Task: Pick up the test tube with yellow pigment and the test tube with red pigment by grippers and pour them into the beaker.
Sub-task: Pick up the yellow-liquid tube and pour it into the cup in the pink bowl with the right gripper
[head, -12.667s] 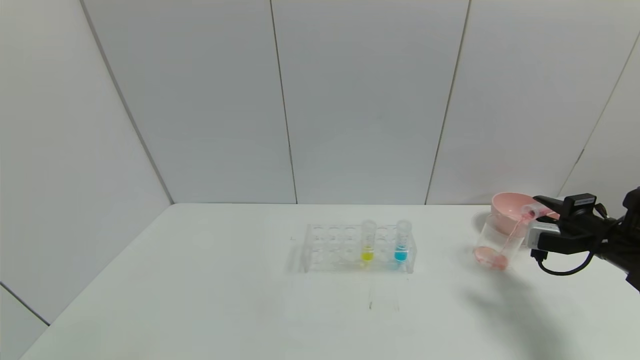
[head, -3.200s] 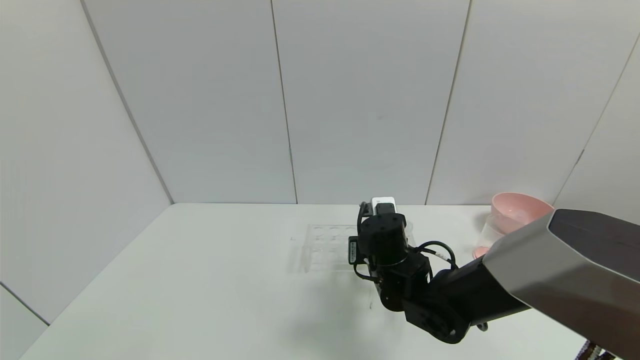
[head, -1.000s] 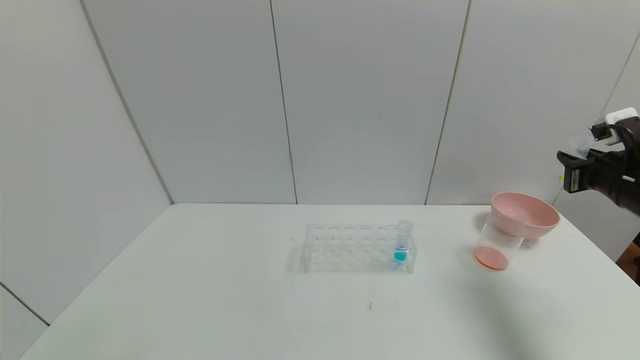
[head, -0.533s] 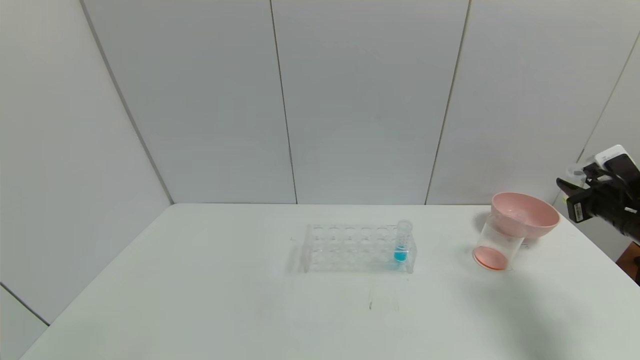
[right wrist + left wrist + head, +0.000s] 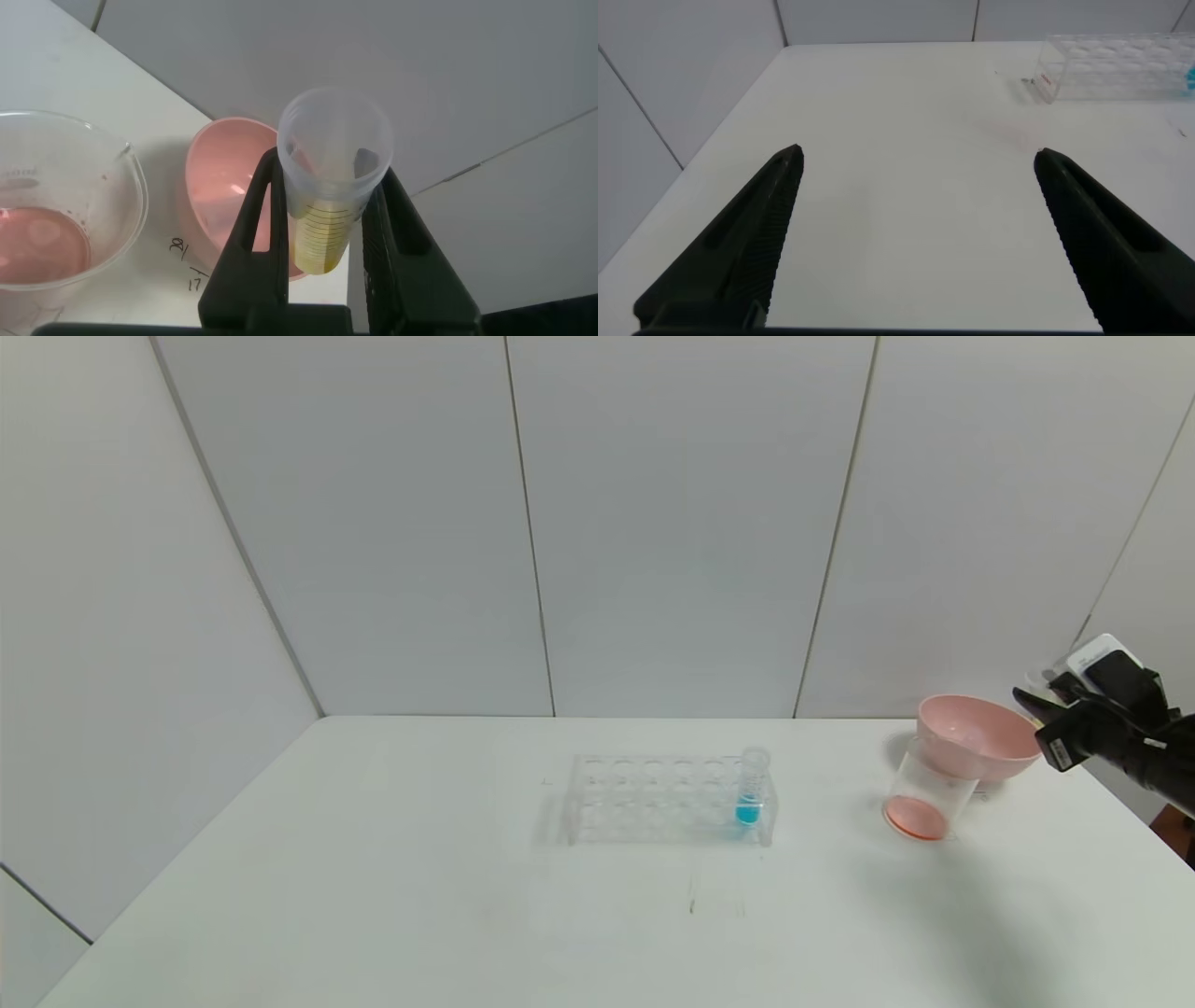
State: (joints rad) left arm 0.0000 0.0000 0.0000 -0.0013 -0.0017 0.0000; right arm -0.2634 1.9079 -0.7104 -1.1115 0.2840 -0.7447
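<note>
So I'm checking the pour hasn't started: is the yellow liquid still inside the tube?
Yes, the tube clamped in the right gripper shows yellow liquid in its lower part.

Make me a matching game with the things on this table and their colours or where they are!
Things:
1. test tube with yellow pigment
2. beaker
3. blue tube
4. pink bowl

Descriptions:
A. stands in the clear rack
B. held between the right gripper's fingers
C. has red liquid at the bottom
D. sits just behind the beaker

Pairs: 1-B, 2-C, 3-A, 4-D
</note>
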